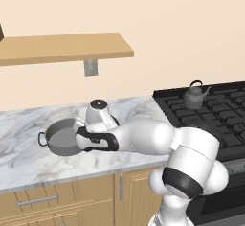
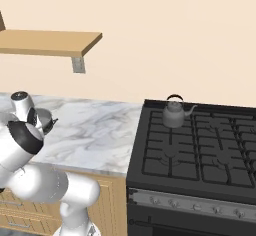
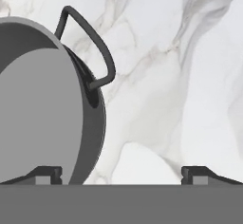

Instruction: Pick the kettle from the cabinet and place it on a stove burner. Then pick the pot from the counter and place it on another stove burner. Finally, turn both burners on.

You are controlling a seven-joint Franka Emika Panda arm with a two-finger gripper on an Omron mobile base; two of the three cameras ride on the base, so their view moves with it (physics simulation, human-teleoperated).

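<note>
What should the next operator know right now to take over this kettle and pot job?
Claw: open, holding nothing, poised low over the counter with the rim of the pot not yet between its fingertips.
Kettle: already standing on a rear burner at the left of the stove.
Pot: still on the marble counter, left of the stove, beneath the shelf.
Done: kettle moved onto its burner.
Left: grip the pot, probably by its rim, carry it to another burner, then turn both burners on. The knobs run along the stove front; nothing in the pictures shows a flame.
</note>
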